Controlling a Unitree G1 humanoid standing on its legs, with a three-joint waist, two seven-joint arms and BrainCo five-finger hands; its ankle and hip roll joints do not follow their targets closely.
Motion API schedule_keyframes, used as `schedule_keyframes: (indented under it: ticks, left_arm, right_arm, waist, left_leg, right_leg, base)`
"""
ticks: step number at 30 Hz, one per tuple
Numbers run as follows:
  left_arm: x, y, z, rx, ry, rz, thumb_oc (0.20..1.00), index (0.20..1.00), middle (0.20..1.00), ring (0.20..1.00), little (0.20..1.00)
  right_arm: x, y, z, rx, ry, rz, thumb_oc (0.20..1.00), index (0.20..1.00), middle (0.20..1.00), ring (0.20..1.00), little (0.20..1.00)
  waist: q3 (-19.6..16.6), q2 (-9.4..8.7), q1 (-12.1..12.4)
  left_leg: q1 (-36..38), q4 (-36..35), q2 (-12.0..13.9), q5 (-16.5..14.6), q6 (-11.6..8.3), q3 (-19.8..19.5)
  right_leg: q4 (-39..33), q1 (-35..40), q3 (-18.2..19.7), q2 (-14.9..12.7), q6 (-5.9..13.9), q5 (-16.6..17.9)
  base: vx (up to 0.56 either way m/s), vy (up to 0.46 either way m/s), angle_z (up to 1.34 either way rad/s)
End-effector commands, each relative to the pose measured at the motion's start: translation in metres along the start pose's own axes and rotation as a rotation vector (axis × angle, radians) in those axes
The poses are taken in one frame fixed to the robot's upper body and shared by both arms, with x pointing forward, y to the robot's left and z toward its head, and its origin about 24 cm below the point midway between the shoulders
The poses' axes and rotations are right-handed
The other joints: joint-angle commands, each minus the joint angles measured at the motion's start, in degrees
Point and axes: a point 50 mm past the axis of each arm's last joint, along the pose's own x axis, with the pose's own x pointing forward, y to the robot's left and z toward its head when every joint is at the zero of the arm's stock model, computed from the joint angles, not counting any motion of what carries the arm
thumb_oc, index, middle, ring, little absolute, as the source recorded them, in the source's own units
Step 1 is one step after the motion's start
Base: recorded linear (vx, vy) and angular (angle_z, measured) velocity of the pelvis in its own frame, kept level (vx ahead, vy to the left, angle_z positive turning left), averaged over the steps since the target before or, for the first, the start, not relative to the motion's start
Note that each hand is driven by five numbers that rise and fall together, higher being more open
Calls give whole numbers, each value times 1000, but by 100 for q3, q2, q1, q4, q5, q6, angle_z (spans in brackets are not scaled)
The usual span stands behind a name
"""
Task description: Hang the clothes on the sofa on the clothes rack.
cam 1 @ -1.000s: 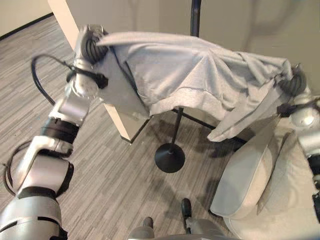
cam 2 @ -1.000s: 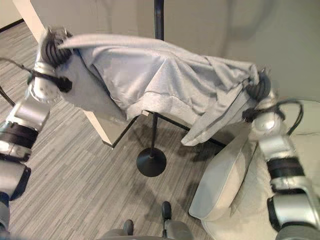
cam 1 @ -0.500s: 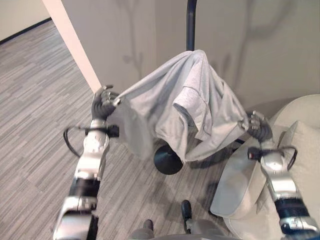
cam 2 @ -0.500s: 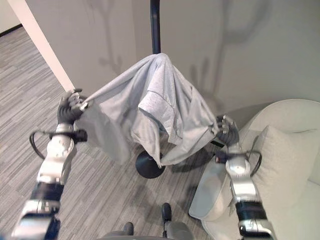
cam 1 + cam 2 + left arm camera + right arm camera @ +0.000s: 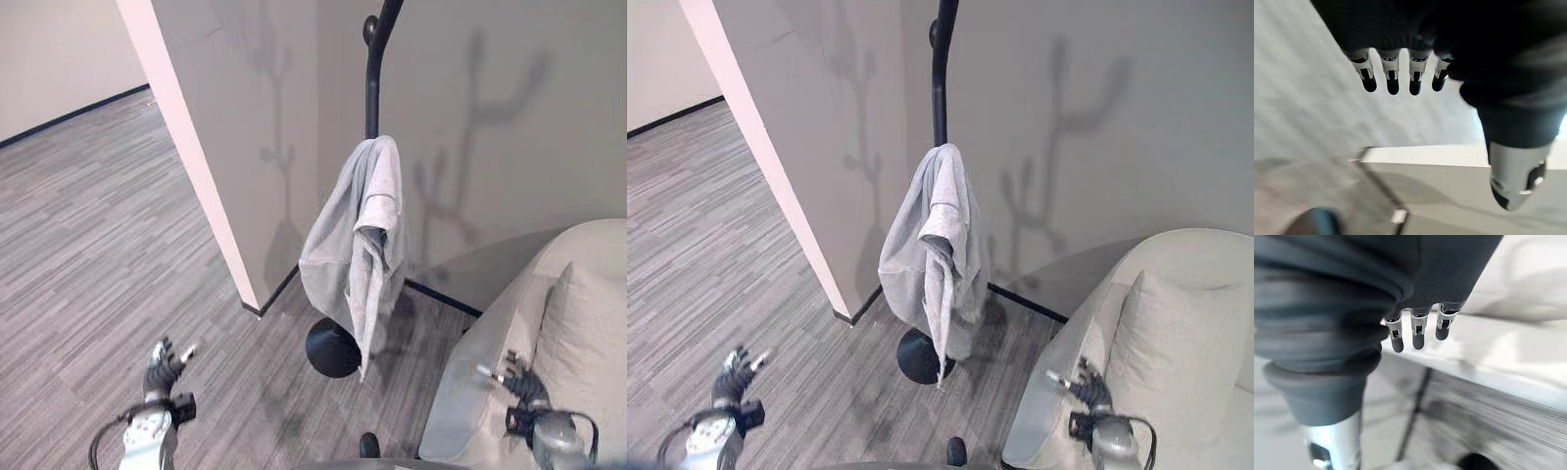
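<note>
We see the grey garment (image 5: 358, 257) draped over the black clothes rack (image 5: 370, 88), hung from a point partway up the pole & falling in folds nearly to the round base (image 5: 331, 348). It touches neither hand.

L hand (image 5: 165, 365) is low at the lower left, over the wood-look floor (image 5: 88, 255), well apart from the garment, w/ fingers spread & relaxed, holding nothing. In its wrist view the fingers (image 5: 1392, 81) point out straight, thumb apart, nothing between them.

R hand (image 5: 1085, 386) is low at the lower right, by the edge of the beige sofa (image 5: 1176, 323), also well apart from the garment. Its wrist view shows fingers (image 5: 1419, 335) extended & empty, so we read it as slack too.

Rack stands between a wall corner (image 5: 211, 186) & the sofa; a cushion (image 5: 1161, 343) rests on the sofa seat.
</note>
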Motion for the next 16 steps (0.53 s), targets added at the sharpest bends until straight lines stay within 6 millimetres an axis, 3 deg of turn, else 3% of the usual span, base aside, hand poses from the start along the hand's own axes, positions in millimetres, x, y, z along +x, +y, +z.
schedule_keyframes:
  ticks: [1,2,3,9,14,16]
  left_arm:
    - [8,-8,35,95,-164,-44,1000,1000,1000,1000,1000]
    - [7,-8,23,122,-123,-44,1000,1000,1000,1000,1000]
    - [5,-9,-2,109,-25,-43,1000,1000,1000,1000,1000]
    - [-6,-16,-48,167,162,-92,1000,1000,1000,1000,1000]
    - [-7,-29,-69,215,274,-139,1000,1000,1000,1000,1000]
    - [-6,-32,-71,223,287,-152,1000,1000,1000,1000,1000]
  right_arm:
    - [7,-3,38,38,-156,16,1000,1000,1000,1000,1000]
    - [6,3,27,48,-121,30,1000,1000,1000,1000,1000]
    - [2,11,9,71,-63,54,1000,1000,1000,1000,1000]
    - [-7,29,-33,130,89,86,1000,1000,1000,1000,1000]
    - [-15,51,-69,172,261,123,1000,1000,1000,1000,1000]
    - [-16,56,-70,169,272,136,1000,1000,1000,1000,1000]
  waist:
    - [82,238,43]
    - [97,221,51]
    - [104,208,49]
    - [109,159,62]
    - [61,137,89]
    - [49,136,96]
  left_leg:
    - [-309,-11,188,270,85,287]
    - [-319,-11,183,259,84,285]
    - [-337,-11,183,255,81,288]
    - [-373,-11,174,236,86,293]
    - [-402,-11,168,225,77,298]
    - [-399,-11,167,214,76,299]
  right_leg:
    - [76,53,-182,-345,41,-17]
    - [78,42,-183,-355,39,-19]
    - [94,30,-181,-372,38,-14]
    - [116,-14,-167,-392,20,-16]
    - [150,-46,-186,-412,12,-21]
    - [154,-45,-184,-418,10,-26]
  base:
    - [0,0,0]
    - [0,0,0]
    - [-5,31,3]
    - [0,4,1]
    - [0,0,0]
    - [0,0,0]
